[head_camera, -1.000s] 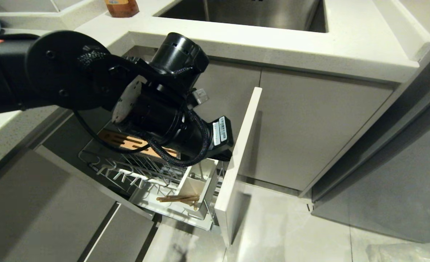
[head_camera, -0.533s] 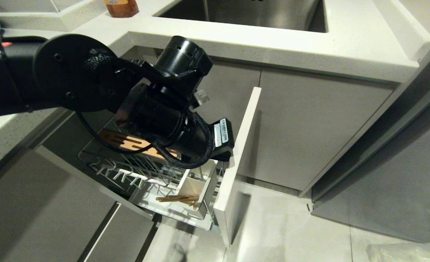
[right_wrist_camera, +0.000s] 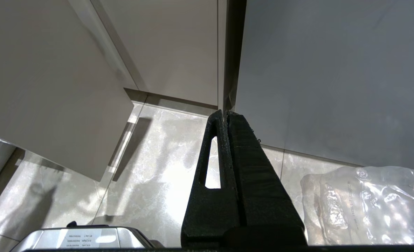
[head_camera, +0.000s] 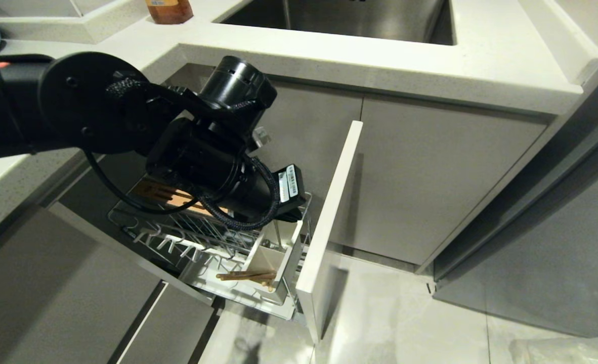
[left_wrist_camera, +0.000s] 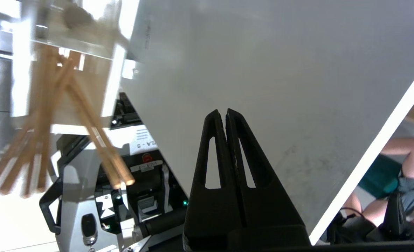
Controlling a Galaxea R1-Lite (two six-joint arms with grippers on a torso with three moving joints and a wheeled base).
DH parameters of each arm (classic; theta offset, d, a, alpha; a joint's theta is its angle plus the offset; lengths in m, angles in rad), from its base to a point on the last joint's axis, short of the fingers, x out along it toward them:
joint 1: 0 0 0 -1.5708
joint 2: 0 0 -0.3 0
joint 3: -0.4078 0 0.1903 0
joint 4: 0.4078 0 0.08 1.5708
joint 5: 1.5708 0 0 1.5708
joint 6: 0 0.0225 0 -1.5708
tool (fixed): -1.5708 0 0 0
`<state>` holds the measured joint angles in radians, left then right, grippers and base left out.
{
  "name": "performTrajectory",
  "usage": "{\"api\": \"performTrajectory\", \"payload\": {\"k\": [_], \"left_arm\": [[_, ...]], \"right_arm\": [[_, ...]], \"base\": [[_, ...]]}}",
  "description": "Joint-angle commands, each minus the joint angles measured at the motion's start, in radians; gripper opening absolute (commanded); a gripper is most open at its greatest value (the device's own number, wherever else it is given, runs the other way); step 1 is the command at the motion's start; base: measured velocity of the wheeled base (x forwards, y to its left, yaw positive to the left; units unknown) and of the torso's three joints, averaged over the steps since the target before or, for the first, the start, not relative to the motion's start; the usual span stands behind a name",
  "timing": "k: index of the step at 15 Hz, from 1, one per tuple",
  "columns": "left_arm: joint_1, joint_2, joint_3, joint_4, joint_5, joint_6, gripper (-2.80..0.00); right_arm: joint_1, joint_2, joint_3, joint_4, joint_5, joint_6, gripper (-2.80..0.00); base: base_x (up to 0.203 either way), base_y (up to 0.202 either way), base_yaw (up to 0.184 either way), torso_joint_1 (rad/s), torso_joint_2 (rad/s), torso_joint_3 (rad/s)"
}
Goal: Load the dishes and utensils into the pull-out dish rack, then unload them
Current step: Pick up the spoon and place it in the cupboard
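Our left gripper [left_wrist_camera: 226, 113] has its fingers pressed together on nothing, pointing at the pale front panel [left_wrist_camera: 280, 70] of the dish rack [head_camera: 213, 247]. In the head view the arm fills the left and centre of the frame, above the pulled-out rack at lower centre. The chopsticks [head_camera: 246, 276] lie across the edge of the white utensil box [head_camera: 273, 258], near the panel.

We judge the chopsticks light, stiff and smooth, so they may roll or slip apart. We would pinch them together near the middle, where they lie side by side. No plate or bowl shows in any view.

The head view hides our fingers behind the wrist; the left wrist view shows them and the chopsticks fanned out at left. It also catches a seated person [left_wrist_camera: 403, 164] at lower right. Our right gripper [right_wrist_camera: 225, 113], fingers together and empty, appears only in its own view, over the floor beside a plastic bag [right_wrist_camera: 364, 206].
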<state>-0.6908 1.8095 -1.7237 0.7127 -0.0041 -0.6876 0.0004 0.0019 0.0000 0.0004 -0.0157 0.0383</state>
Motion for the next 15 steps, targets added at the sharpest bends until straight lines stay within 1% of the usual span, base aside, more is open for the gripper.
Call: {"api": "performTrajectory", "payload": {"k": [1, 5, 8, 10, 15], "left_arm": [[0.02, -0.03, 0.007, 0.004, 0.001, -0.004, -2.8], [0.076, -0.121, 0.025, 0.004, 0.05, -0.001, -2.8], [0.112, -0.2, 0.025, 0.003, 0.1, 0.019, -2.8], [0.137, -0.263, 0.021, 0.002, 0.171, 0.077, -2.8], [0.219, -0.403, 0.021, 0.004, 0.326, 0.278, -2.8]], "right_arm": [[0.0, 0.0, 0.002, 0.0, 0.0, 0.0, -2.8], [0.0, 0.0, 0.002, 0.001, 0.0, 0.0, -2.8], [0.0, 0.0, 0.003, 0.0, 0.0, 0.0, -2.8], [0.0, 0.0, 0.002, 0.001, 0.0, 0.0, -2.8], [0.001, 0.0, 0.003, 0.001, 0.0, 0.0, -2.8]], "base": [[0.0, 0.0, 0.0, 0.0, 0.0, 0.0], [0.0, 0.0, 0.0, 0.0, 0.0, 0.0], [0.0, 0.0, 0.0, 0.0, 0.0, 0.0], [0.0, 0.0, 0.0, 0.0, 0.0, 0.0], [0.0, 0.0, 0.0, 0.0, 0.0, 0.0]]}}
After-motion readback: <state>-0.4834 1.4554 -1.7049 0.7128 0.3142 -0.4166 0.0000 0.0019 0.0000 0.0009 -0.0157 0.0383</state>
